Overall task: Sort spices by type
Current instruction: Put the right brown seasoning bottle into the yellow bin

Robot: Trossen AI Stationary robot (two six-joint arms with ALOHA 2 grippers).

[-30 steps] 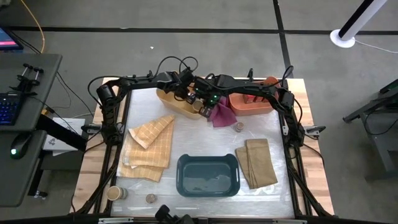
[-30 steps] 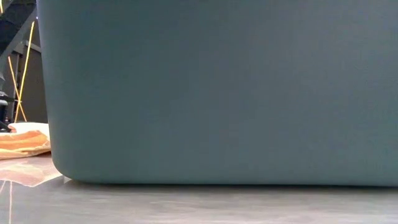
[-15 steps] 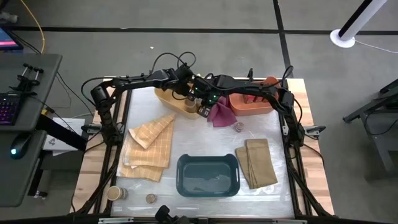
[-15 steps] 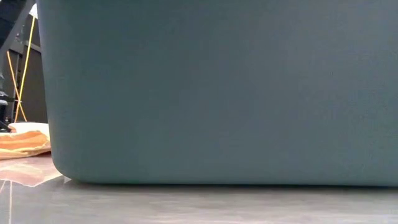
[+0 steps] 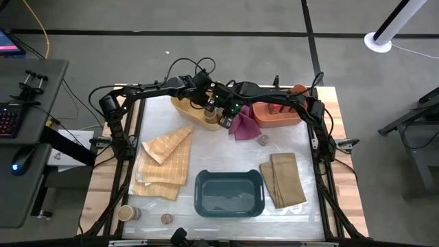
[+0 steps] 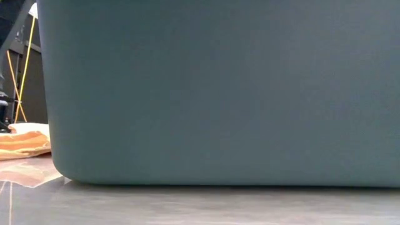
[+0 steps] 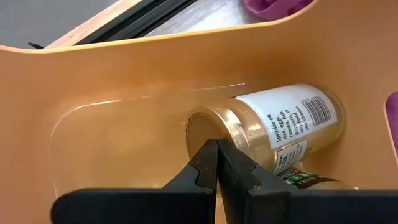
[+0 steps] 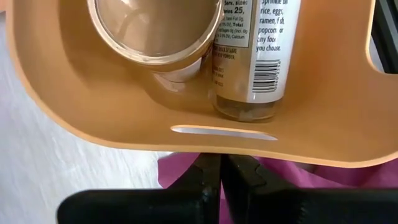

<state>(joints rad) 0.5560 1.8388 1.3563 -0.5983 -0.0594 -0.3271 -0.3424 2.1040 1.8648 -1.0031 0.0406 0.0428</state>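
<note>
Barely any motion since a second ago: the left arm has shifted slightly over the tan bin [image 5: 191, 110], and the rest of the table lies as it did; left gripper [image 7: 217, 163] hangs inside that bin with its fingers pressed shut on nothing, tips just before a tan jar [image 7: 267, 129] lying on its side, white label with barcode facing up; right gripper [image 8: 221, 171] sits at the bin's outer wall, above the magenta cloth [image 5: 243, 125], jaws closed and empty too; its camera sees two jars in the bin, one showing its round tan end [image 8: 155, 28], a second [image 8: 256, 56] beside it, touching; red bin [image 5: 276, 114] at the back holds red tins [image 5: 278, 108]; teal bin [image 5: 230, 194] up front, contents hard to tell; loose spices on the table: a tan cylinder [image 5: 127, 213] and a small jar [image 5: 165, 219] at the front left, another small jar [image 5: 263, 140] near the magenta cloth.
</note>
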